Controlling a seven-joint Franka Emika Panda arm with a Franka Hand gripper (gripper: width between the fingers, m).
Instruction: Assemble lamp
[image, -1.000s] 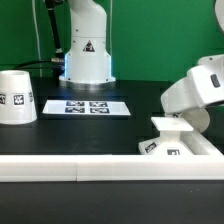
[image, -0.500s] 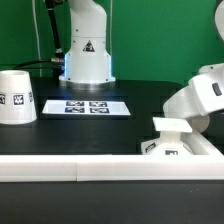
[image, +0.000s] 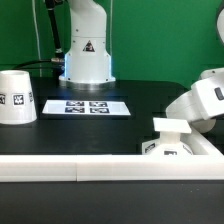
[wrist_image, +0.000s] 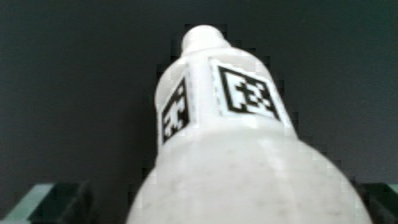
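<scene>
The shade (image: 17, 96) stood on the table (image: 135, 122) at the exterior view's left. The marker board (image: 86, 105) lay flat just beside it, toward the middle, and the arm's pedestal (image: 87, 55) stood directly behind that board. At the exterior view's right the base (image: 170, 146) sat in the near corner, against the rail (image: 70, 166) that ran along the table's front edge. The arm's wrist (image: 205, 100) hung above and behind the base. In the wrist view the bulb (wrist_image: 222, 130) lay between the fingers (wrist_image: 54, 203) of the hand (wrist_image: 210, 205), its neck pointing away from the camera. Whether they touched it could not be told.
</scene>
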